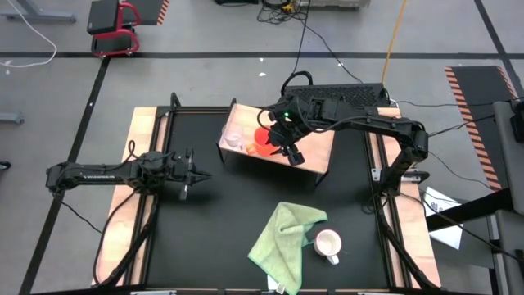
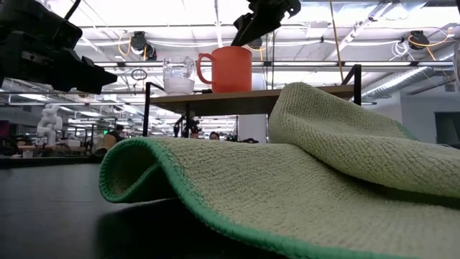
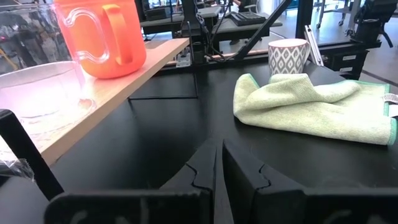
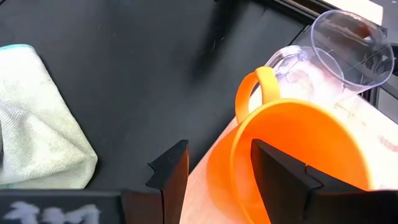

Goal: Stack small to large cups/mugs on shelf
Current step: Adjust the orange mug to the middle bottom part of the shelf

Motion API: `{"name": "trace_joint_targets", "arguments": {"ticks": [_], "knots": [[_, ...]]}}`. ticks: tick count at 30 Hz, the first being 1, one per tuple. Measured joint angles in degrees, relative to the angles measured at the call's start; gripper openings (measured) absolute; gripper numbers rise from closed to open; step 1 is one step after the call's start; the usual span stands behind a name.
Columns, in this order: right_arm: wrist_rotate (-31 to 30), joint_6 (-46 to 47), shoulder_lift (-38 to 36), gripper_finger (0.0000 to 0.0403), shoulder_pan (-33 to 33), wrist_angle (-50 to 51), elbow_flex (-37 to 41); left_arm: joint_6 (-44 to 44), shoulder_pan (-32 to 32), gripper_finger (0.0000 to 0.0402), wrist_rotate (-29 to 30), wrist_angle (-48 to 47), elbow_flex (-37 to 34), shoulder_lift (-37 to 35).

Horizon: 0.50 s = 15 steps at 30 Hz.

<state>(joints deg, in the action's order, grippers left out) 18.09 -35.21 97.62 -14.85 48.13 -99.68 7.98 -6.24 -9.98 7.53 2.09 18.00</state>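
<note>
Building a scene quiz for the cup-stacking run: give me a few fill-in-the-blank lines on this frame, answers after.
1. The orange mug stands on the ____.
2. Beside it on the wooden shelf stands the clear ____ cup.
3. The white mug sits on the black tabletop next to the light green ____.
4. The right gripper, open, is above the orange mug; the left gripper is ____.

Answers: shelf; glass; cloth; shut
</note>
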Motion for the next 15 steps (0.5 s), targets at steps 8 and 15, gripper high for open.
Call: {"name": "trace_joint_targets", "arguments": {"ticks": [8, 15], "knots": [[-0.02, 0.05, 0.0, 0.0164, -0.02, -0.29, 0.33, -0.78, 0.01, 0.0031, 0.0, 0.0, 0.0, -0.01], [-0.02, 0.21, 0.0, 0.0164, -0.02, -0.31, 0.33, -0.8, 0.01, 0.0031, -0.01, 0.0, 0.0, -0.02]]}}
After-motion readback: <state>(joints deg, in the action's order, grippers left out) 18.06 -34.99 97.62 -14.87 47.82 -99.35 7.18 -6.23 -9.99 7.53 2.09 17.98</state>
